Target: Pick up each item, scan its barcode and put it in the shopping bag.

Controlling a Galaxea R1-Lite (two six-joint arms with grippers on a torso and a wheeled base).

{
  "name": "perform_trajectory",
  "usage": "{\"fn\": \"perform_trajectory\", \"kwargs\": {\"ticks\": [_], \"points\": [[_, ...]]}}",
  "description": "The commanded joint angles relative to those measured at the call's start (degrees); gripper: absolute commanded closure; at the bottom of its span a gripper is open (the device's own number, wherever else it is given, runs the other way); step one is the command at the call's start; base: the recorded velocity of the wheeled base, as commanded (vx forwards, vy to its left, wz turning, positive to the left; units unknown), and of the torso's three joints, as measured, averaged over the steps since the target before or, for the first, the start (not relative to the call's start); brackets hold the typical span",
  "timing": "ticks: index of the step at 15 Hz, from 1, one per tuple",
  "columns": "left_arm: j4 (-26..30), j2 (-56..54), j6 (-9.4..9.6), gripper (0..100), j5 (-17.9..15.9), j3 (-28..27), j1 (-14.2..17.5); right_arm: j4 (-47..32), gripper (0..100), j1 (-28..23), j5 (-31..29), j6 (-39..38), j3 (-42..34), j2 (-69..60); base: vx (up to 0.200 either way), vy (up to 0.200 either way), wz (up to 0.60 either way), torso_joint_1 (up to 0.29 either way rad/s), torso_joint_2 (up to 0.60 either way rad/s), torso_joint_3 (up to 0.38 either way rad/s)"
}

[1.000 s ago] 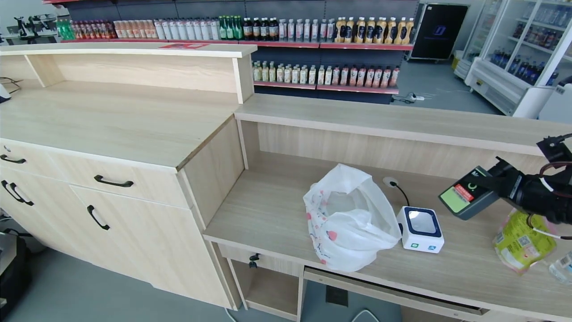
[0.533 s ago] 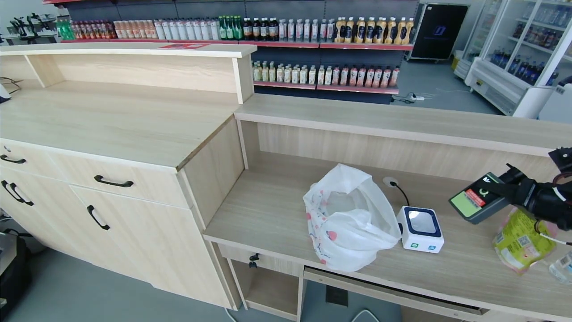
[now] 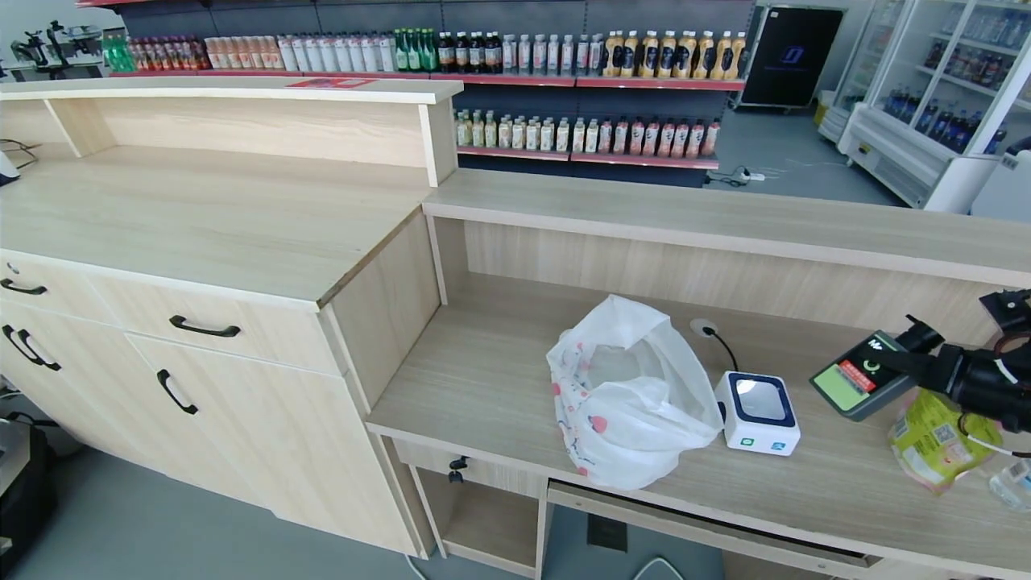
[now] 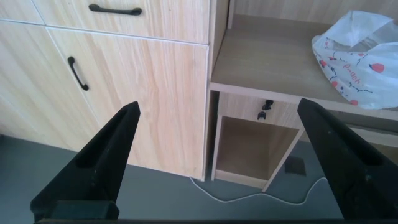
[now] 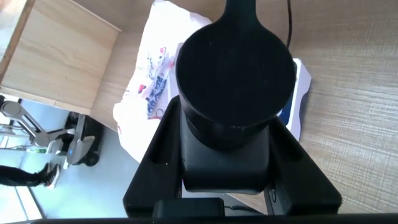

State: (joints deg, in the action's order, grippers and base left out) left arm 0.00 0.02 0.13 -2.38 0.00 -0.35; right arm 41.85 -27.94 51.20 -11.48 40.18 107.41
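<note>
Right jaws are clamped on a dark box [image 3: 860, 377] with a green and red label. They hold it off the surface [image 3: 499, 379], label face tilted up, likely so it can be turned toward the scanner [image 3: 758, 412] just ahead of and below them; where its barcode sits I cannot tell. Beyond the scanner, right beside it, the shopping bag [image 3: 624, 403] stands open to take the box. Under these jaws lies a green snack pouch [image 3: 938, 439], waiting its turn. Left jaws are spread wide and empty, parked high before the cabinet front [image 4: 155, 93].

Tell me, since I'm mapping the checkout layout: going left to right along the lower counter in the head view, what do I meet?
In order: shopping bag, barcode scanner, dark box, green pouch.
</note>
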Motion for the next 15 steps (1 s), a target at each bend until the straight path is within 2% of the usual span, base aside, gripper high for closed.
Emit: {"fn": "perform_trajectory", "kwargs": {"ticks": [1, 8, 15], "points": [[0.0, 0.06, -0.05, 0, 0.0, 0.0, 0.0, 0.51, 100, -0.01, 0.22, 0.06, 0.34, 1.66, 0.0, 0.0, 0.0, 0.0, 0.0, 0.0], [0.0, 0.06, 0.04, 0, 0.0, 0.0, 0.0, 1.66, 100, -0.27, 0.22, 1.46, -0.19, 2.72, 0.0, 0.0, 0.0, 0.0, 0.0, 0.0], [0.0, 0.06, 0.04, 0, 0.0, 0.0, 0.0, 1.74, 100, -0.45, 0.22, 6.03, -0.1, 4.39, 0.0, 0.0, 0.0, 0.0, 0.0, 0.0]]}}
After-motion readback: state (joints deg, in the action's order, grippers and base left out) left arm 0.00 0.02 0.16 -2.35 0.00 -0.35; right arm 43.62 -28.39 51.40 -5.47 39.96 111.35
